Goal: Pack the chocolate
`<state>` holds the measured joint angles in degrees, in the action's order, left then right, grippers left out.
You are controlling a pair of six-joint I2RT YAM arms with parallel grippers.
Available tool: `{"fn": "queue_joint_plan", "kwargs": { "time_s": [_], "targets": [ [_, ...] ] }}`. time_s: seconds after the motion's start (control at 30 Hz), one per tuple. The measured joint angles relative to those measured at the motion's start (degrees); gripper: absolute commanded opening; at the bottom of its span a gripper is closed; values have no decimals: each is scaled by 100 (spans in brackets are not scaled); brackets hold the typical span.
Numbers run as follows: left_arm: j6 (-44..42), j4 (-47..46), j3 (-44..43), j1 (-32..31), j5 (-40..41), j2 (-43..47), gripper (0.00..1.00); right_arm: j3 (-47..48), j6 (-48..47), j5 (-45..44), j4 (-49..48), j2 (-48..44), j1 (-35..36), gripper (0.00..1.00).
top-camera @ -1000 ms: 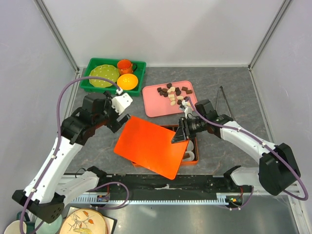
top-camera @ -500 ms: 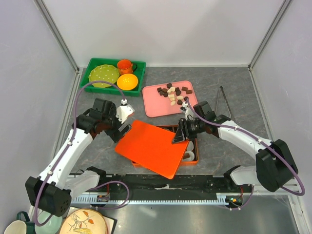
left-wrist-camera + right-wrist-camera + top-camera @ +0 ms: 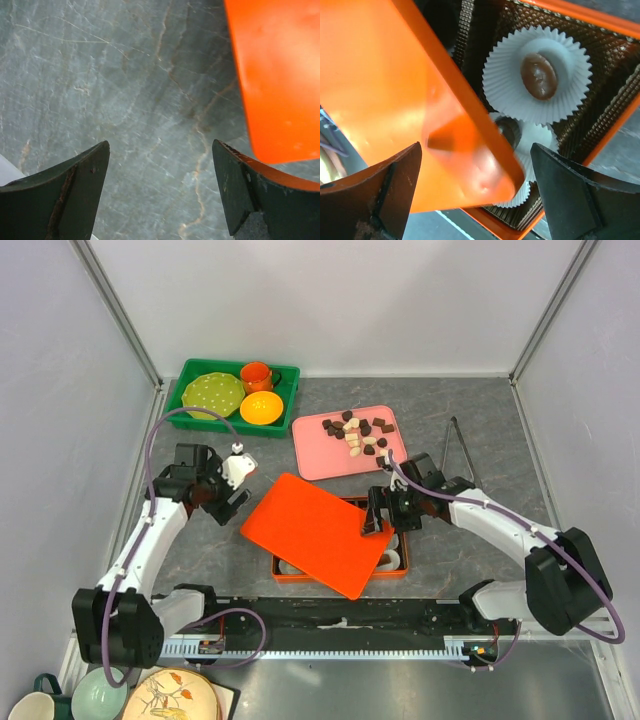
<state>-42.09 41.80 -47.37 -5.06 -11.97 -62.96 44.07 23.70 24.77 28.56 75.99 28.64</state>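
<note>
Chocolate (image 3: 538,76) occupies paper cups (image 3: 500,85) in orange box (image 3: 285,577); left pincer (image 3: 160,145) and right pincer (image 3: 476,146) wide.

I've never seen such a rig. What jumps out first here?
A bright orange lid lies askew over an orange box at the table's near middle. Behind it a pink tray holds scattered chocolates, and a green bin of dishes sits far left.

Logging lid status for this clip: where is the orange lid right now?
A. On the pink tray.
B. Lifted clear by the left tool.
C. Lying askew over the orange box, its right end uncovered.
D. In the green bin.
C: the orange lid rests skewed across the orange box, with paper cups showing at its right end.
</note>
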Motion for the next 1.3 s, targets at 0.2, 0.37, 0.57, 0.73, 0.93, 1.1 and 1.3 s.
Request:
{"fn": "queue_joint_plan", "kwargs": {
  "time_s": [0.2, 0.37, 0.57, 0.73, 0.93, 1.1, 1.3],
  "targets": [
    [-116, -363, 131, 46, -153, -380, 87, 162, -24, -455, 415, -216, 7, 98],
    [-120, -621, 181, 48, -219, -586, 85, 638, -57, -756, 933, -579, 0, 98],
    [-164, -942, 181, 50, -168, -767, 84, 1261, -57, -1325, 1364, -960, -7, 80],
    [-155, -1279, 33, 197, -107, -1056, 82, 1272, -74, -1834, 1558, -1078, -179, 56],
    [-76, -1764, -166, 258, -96, -1279, 79, 931, 109, -2509, 1504, -1067, -389, 33],
    [-46, -1989, -96, 76, -214, -1488, 78, 483, 378, -3171, 1322, -885, -481, 19],
    [-28, -2138, 140, -354, -162, -1856, 76, -136, 726, -3263, 850, -501, -490, 22]
  ]
}}
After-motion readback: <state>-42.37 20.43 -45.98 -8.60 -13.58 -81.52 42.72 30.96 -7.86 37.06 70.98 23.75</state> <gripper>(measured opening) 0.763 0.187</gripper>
